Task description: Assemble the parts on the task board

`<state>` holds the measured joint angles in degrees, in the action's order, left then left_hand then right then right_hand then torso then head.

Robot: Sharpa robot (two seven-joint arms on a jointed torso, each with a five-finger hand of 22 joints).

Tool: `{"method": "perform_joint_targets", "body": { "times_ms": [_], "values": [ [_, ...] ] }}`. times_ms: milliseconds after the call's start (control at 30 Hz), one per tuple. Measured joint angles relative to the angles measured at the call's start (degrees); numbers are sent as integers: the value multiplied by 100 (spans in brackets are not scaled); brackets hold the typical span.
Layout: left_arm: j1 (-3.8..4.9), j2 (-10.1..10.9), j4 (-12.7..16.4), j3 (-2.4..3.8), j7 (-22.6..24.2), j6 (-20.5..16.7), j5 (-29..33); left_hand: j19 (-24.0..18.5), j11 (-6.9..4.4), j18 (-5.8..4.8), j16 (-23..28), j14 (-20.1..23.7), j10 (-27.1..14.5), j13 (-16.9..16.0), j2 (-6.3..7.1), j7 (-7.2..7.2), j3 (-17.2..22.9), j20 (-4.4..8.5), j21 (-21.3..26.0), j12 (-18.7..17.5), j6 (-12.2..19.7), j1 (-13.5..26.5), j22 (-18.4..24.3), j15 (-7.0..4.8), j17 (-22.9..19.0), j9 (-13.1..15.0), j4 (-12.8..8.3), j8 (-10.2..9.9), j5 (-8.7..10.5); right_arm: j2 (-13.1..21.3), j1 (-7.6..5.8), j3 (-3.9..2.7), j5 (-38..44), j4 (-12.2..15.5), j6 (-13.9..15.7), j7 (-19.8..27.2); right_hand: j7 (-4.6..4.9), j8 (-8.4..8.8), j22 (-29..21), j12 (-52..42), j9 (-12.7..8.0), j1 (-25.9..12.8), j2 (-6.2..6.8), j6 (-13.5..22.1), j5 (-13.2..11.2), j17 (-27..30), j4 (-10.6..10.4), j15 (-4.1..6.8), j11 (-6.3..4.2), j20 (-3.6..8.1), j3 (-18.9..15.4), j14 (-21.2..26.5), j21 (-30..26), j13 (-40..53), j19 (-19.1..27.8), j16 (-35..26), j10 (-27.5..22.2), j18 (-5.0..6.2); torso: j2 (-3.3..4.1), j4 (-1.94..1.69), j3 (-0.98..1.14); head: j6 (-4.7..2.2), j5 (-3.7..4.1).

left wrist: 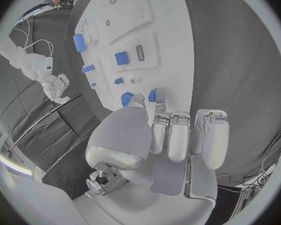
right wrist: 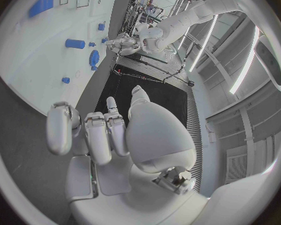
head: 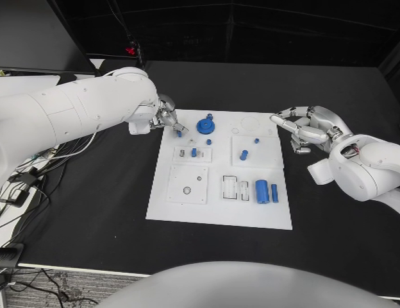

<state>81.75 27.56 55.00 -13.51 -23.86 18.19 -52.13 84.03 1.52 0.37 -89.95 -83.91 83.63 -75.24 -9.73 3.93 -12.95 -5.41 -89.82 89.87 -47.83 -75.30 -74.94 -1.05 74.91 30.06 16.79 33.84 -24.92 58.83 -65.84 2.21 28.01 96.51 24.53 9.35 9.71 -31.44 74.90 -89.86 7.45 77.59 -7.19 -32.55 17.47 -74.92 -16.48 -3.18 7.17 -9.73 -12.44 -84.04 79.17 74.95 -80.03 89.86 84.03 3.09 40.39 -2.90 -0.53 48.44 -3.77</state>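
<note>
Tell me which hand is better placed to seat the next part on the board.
Left. The left hand is at the task board edge, fingers on a small blue part; the right hand hovers off-board, holding nothing.

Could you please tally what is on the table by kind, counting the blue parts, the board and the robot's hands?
Blue parts: 9
Task board: 1
Hands, left hand and right hand: 2
Total: 12
</note>
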Motion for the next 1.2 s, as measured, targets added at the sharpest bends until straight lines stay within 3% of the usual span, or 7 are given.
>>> {"method": "perform_joint_targets", "body": {
  "times_ms": [833,867,933,1000,1200],
  "values": [
    [-1,-17,-29,0,-10,37,-1,0,23,0,0,13,-21,-7,58,0,183,0,0,41,-40,-69,2,-13,0,17,-9,-22,-67,11,0,0,22,12,2,-32,0,0,0,0,0,0,0,0,0,1,0,0,0,0,0,0,-24,0,0,0,0,0,1,0,1,24,22],
    [-1,-18,-29,0,-11,40,-1,0,23,0,0,14,-21,-271,53,0,207,0,0,41,-40,-118,2,-14,0,18,-11,-25,-70,11,0,0,23,12,2,-33,0,0,0,0,0,0,0,0,0,1,0,0,0,0,0,0,-24,0,0,0,0,0,1,0,1,25,23],
    [-1,-19,-32,0,-12,43,-1,0,23,0,0,14,-21,-433,51,0,256,0,0,40,-40,-161,2,-14,0,25,-17,-44,-106,11,0,0,24,13,2,-34,0,0,0,0,0,0,0,0,0,1,0,0,0,0,0,0,-24,0,0,0,0,0,1,-1,1,27,23],
    [-1,-21,-35,0,-13,46,-1,0,23,0,0,14,-21,-1071,47,0,346,0,0,40,-40,-378,2,-14,0,43,-29,-44,-133,11,0,0,26,14,2,-36,0,0,0,0,1,0,0,0,0,1,0,0,0,0,0,0,-24,0,0,0,0,0,1,-1,1,29,23],
    [-1,-30,-44,0,-14,58,-1,0,24,0,0,14,-22,-1071,192,0,514,0,0,43,-40,-541,3,-14,0,59,-24,-75,-174,10,0,0,29,14,2,-39,0,0,0,0,1,0,0,0,22,1,-14,0,0,0,-13,0,-24,0,0,0,0,0,1,-1,-1,37,19]
  ]
}}
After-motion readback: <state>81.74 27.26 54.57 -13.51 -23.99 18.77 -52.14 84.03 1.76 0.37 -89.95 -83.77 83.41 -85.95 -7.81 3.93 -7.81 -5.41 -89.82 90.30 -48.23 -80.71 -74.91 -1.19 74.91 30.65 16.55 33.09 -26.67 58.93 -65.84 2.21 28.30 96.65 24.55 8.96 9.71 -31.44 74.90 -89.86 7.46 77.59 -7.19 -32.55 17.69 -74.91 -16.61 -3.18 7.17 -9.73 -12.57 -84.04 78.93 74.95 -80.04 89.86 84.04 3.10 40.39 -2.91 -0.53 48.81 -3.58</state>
